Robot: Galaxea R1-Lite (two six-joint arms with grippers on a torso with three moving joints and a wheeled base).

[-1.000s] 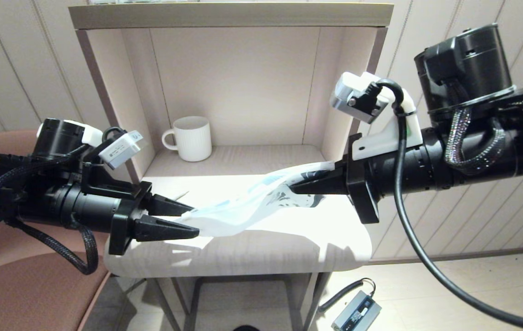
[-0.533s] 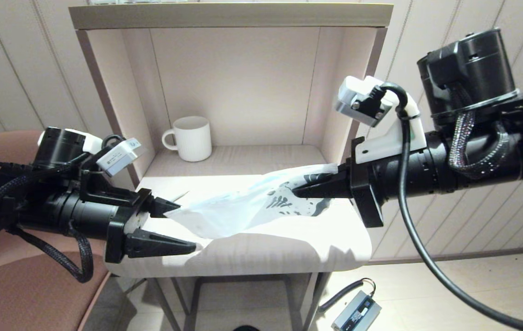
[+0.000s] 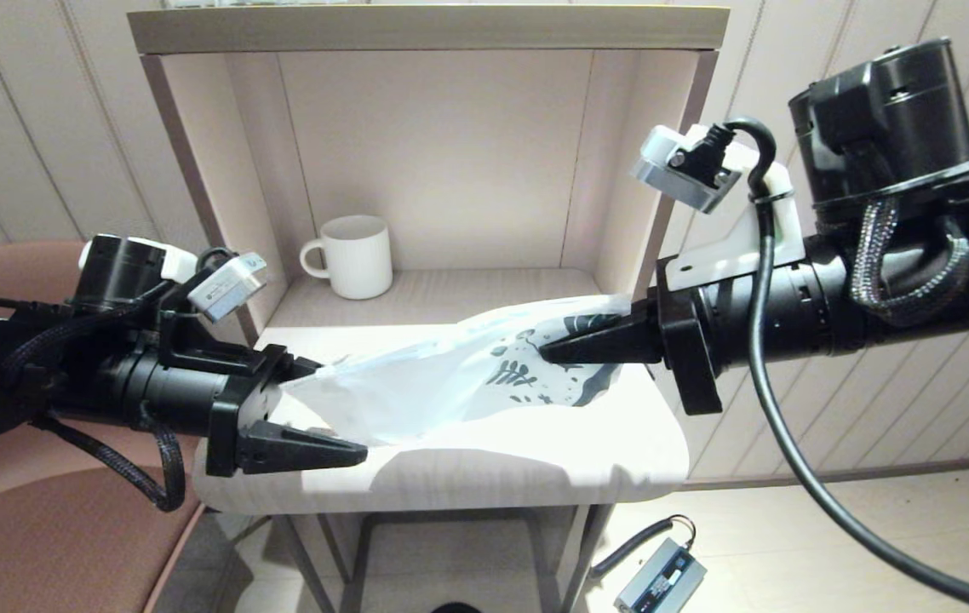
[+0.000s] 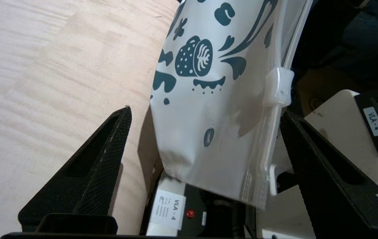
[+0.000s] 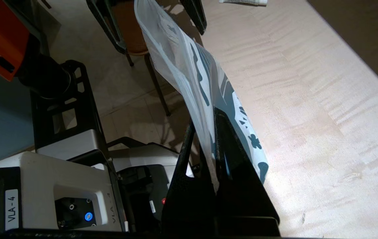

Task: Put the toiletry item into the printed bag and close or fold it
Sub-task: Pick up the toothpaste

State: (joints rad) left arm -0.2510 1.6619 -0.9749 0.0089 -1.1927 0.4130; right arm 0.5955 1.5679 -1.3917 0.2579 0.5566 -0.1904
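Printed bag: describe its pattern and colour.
The bag is translucent white with dark blue-green leaf, flower and berry prints at one end; the left wrist view shows it best.

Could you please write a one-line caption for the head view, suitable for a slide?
Right gripper pinches the printed bag above the table, while the left gripper, jaws open, flanks its free end.

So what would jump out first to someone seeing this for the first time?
Probably the printed bag, hanging in the air above the pale table, pinched at its patterned end by the shut right gripper. The left gripper sits at the bag's other end with its fingers spread wide, not gripping it. Behind, a white mug stands alone in the shelf alcove.
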